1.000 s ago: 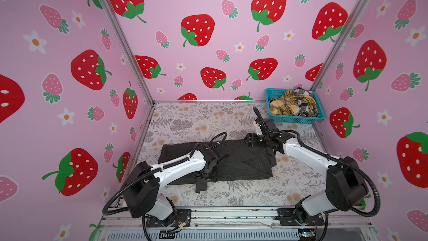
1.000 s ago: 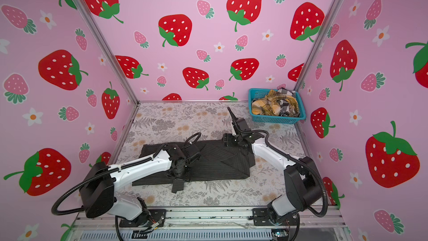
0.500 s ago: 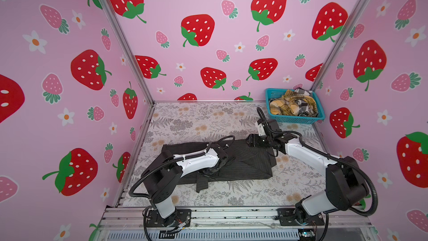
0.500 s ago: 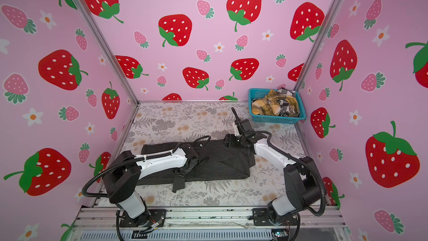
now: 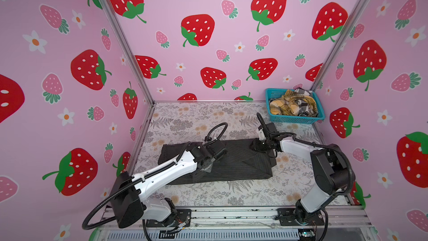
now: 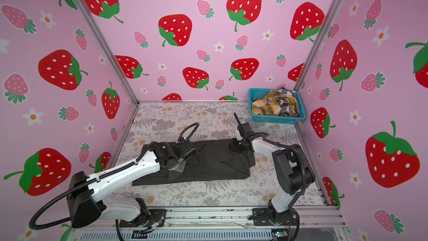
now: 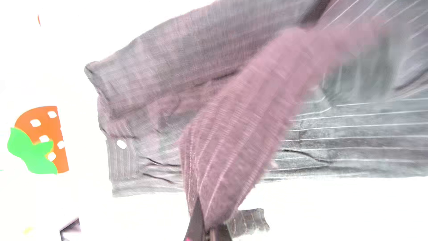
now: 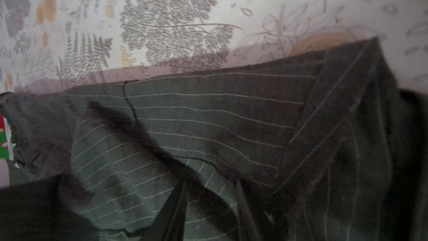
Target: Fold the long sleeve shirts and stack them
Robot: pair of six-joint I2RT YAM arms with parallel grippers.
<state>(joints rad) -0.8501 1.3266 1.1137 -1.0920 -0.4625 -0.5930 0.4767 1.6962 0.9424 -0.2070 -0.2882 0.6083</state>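
A dark charcoal pinstriped long sleeve shirt point(image 5: 243, 165) point(image 6: 220, 165) lies spread on the floral table in both top views. My left gripper point(image 5: 203, 173) point(image 6: 176, 170) points down onto the shirt's left half. In the left wrist view it point(image 7: 208, 230) is shut on a raised fold of the pinstriped cloth point(image 7: 231, 147). My right gripper point(image 5: 253, 146) point(image 6: 232, 147) rests at the shirt's far right edge. In the right wrist view its point(image 8: 208, 209) fingers point(image 8: 176, 207) stand apart with cloth lying between them. A mustard plaid shirt point(image 5: 284, 107) and a black-and-white checked shirt point(image 5: 303, 107) lie crumpled in the basket.
The turquoise mesh basket point(image 5: 294, 119) point(image 6: 275, 119) stands in the back right corner against the strawberry walls. Floral table surface point(image 5: 196, 117) lies bare behind the shirt, and a strip of it point(image 5: 231, 195) in front, before the metal rail.
My left gripper has shut on a fold of the pinstriped shirt and has lifted that fold slightly. The right gripper's jaws have narrowed over the shirt's far edge.
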